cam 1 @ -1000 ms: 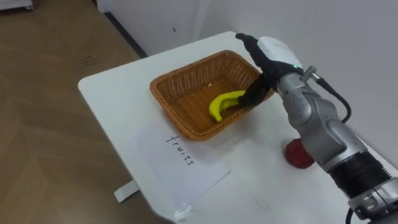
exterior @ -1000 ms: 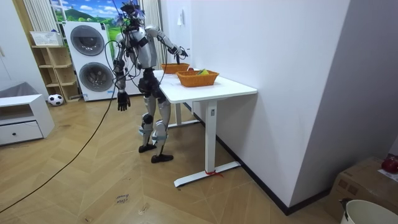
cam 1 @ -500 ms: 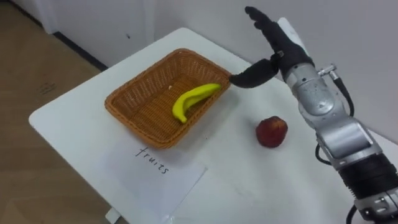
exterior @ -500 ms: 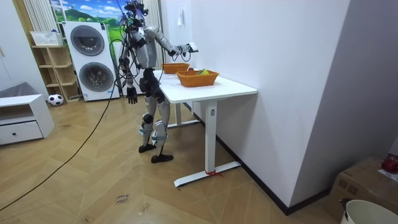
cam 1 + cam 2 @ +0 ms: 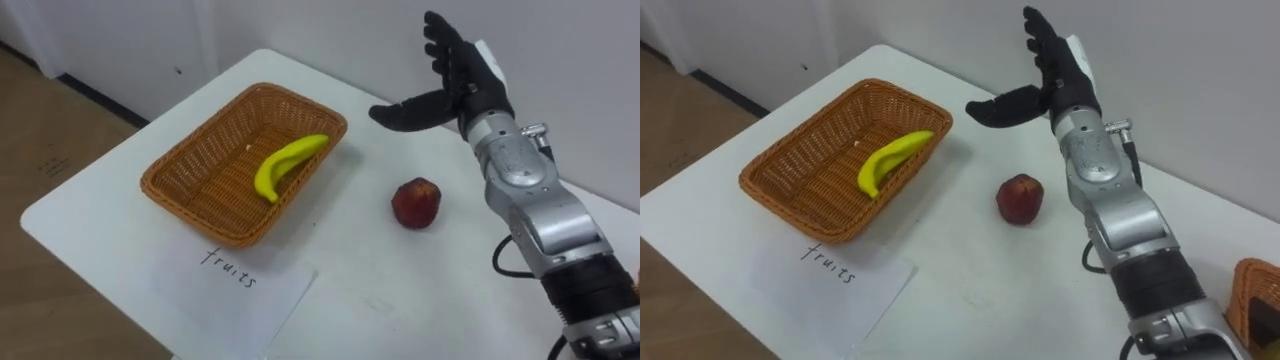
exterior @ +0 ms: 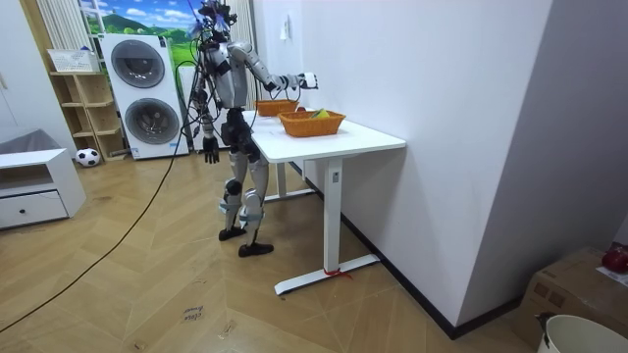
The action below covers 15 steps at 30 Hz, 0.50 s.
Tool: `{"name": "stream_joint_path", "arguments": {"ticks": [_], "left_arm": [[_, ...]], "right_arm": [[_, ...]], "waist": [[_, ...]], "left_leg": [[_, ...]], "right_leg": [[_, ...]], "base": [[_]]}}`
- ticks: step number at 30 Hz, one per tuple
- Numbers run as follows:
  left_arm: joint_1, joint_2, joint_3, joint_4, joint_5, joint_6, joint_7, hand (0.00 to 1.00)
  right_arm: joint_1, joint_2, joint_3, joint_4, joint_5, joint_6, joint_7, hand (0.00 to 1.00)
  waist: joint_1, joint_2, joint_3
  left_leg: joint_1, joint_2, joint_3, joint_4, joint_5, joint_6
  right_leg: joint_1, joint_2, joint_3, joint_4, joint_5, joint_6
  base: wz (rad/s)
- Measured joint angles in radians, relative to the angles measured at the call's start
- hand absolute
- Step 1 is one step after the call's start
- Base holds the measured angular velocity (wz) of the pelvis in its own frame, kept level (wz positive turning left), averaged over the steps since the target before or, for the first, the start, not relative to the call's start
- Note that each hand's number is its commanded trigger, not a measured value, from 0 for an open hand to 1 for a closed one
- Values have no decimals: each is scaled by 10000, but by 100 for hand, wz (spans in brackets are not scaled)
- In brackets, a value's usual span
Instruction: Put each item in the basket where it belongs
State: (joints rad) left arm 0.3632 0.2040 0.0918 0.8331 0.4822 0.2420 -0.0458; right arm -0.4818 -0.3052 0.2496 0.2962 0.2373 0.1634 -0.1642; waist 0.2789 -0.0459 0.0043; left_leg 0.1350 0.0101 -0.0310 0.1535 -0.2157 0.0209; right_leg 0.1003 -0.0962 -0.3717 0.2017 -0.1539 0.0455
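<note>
Humanoid robot standing at the far end of a white table (image 6: 355, 138), right hand (image 6: 308, 78) held out above it, near wicker basket (image 6: 312, 124), far wicker basket (image 6: 276, 107), left hand (image 6: 211, 152) hanging beside its hip, stacked washing machines (image 6: 137, 64) behind.

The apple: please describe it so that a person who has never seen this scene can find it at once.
Look at the white table, then at the wicker basket holding a banana. The apple lies on the bare tabletop just to the basket's right, outside it, near the raised, open right hand. It is the only round, red thing; the banana is long and yellow.
</note>
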Motion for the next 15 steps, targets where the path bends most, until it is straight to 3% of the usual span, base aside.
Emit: {"name": "stream_joint_path", "arguments": {"ticks": [15], "left_arm": [[40,-296,13,328,2,8,216,0]], "right_arm": [[449,111,0,632,309,-6,-93,0]], "waist": [[-3,140,-59]], "left_leg": [[-8,9,7,-6,0,0]], "right_leg": [[4,-2,-28,-2,2,-4]], "base": [[0]]}}
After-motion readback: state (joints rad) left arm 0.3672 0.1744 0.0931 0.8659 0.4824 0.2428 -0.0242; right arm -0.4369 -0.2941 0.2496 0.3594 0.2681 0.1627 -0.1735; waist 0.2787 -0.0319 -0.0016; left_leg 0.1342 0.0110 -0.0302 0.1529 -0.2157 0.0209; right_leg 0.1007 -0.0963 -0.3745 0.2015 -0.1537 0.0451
